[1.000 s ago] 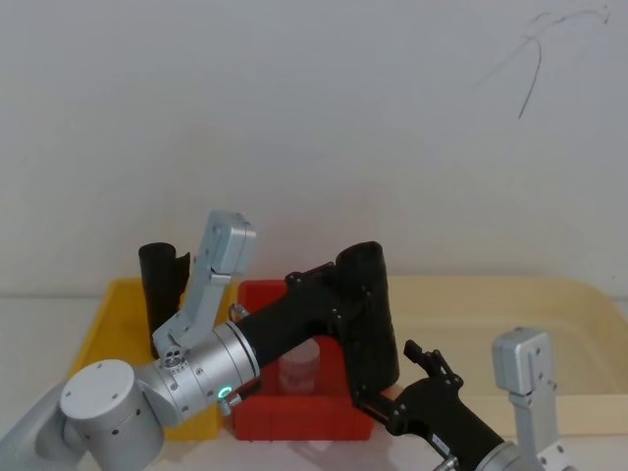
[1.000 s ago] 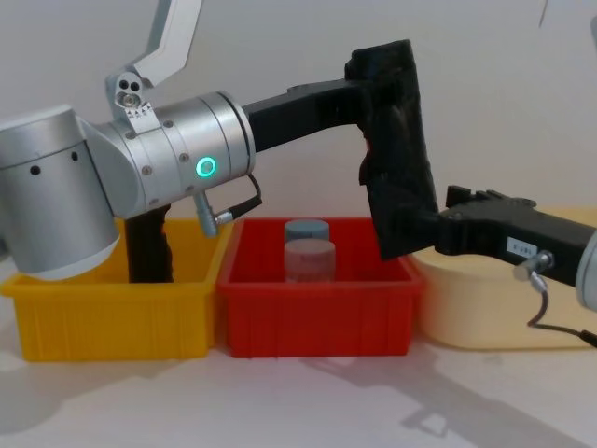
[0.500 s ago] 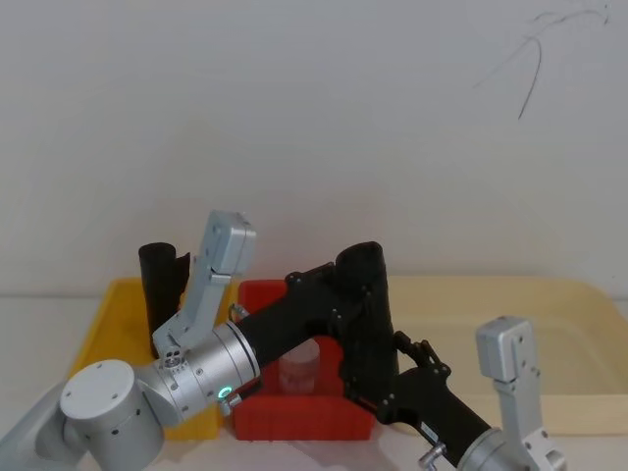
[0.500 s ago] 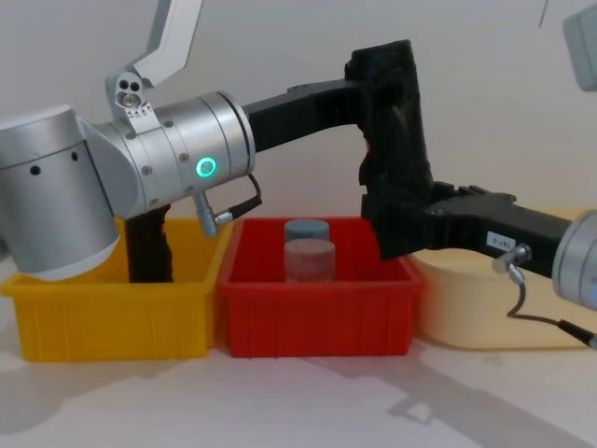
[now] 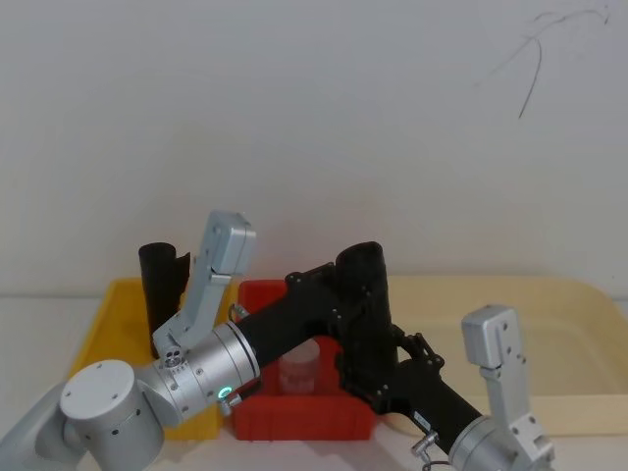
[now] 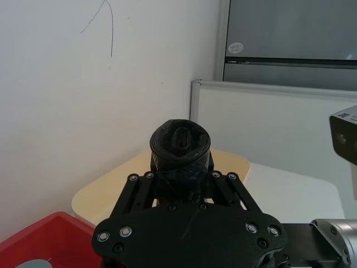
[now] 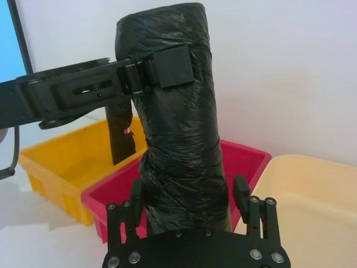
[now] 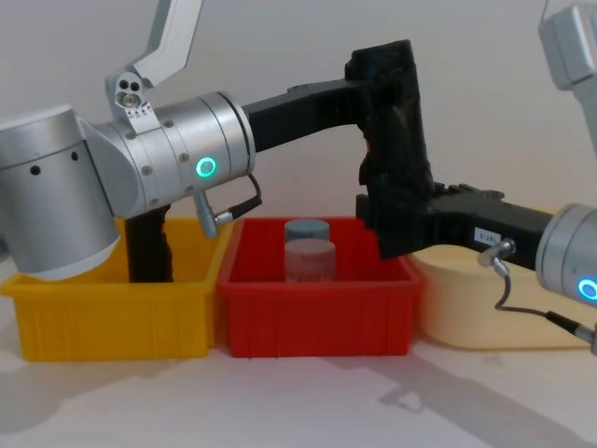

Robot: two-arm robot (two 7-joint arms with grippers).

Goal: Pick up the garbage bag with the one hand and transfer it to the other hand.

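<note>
On your left, a ragged-topped black plastic roll [image 8: 147, 247] stands in the yellow plastic bin [image 8: 112, 322]. Your left pincer [image 8: 368, 93] (green ring on its silver wrist) is clamped on the upper part of the tall black crinkly plastic garbage bag [image 8: 396, 159], held upright over the right end of the red plastic bin [image 8: 317, 322]. Your right pincer [image 8: 382, 219], blue-lit, straddles the bag's lower part, jaws parted.
</note>
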